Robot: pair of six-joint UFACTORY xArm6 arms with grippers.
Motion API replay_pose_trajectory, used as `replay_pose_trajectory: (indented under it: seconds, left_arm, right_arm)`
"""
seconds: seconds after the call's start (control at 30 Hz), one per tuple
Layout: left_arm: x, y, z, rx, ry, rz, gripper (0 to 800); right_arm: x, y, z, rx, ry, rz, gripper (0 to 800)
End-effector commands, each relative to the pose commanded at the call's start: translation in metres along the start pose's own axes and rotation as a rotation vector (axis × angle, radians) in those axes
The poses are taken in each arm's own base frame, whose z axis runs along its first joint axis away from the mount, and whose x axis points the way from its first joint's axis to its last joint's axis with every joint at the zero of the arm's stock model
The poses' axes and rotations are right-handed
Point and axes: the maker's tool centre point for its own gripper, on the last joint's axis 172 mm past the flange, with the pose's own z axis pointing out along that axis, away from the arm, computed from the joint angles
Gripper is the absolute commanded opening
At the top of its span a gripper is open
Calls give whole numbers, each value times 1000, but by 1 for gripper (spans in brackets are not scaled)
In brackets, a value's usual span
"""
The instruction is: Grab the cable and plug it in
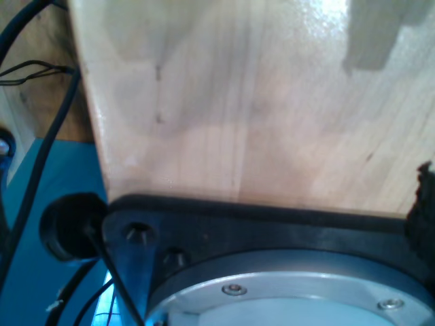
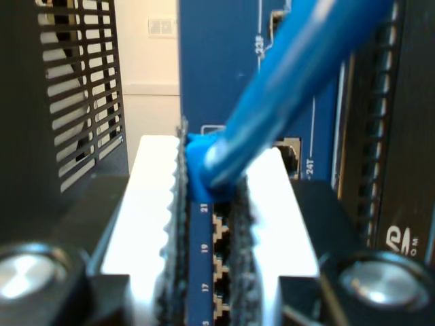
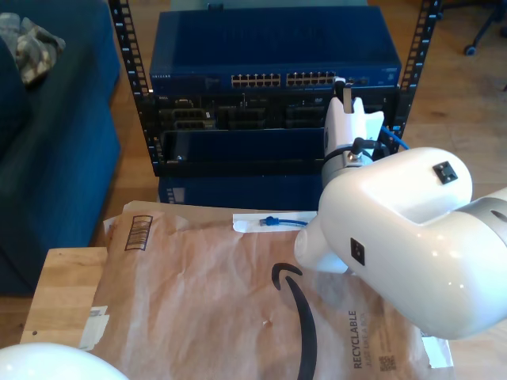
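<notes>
The cable's blue plug [image 2: 202, 171] is pinched between the white, black-padded fingers [image 2: 153, 204] of my second gripper [image 2: 207, 187], which is shut on it. The cable [image 2: 299, 61] runs blurred up and away from the jaws. Just behind the plug is the blue switch face [image 2: 217, 68], with ports numbered 17 to 21. In the exterior view my second gripper [image 3: 346, 107] is up against the switch's port row [image 3: 313, 79], toward its right end. The cable's other end [image 3: 273, 222] lies on the brown paper. The first wrist view looks at a wooden surface [image 1: 258, 102] and a black mount [image 1: 272, 224].
The blue switch [image 3: 273, 43] sits in a black rack [image 3: 238, 134] with perforated posts [image 3: 131, 55]. Brown packing paper [image 3: 222, 301] covers the wooden table [image 3: 63, 285]. A dark blue sofa [image 3: 47, 142] stands at the exterior view's left. A white arm dome [image 3: 55, 366] shows at that view's bottom left.
</notes>
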Motion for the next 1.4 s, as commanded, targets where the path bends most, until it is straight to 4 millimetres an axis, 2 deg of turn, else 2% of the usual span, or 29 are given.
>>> replay_pose_trajectory:
  seconds: [1.4]
  left_arm:
    - [0,0,0,0,0,0,800]
  right_arm:
    - [-11,-1,12,26,-23,1,0]
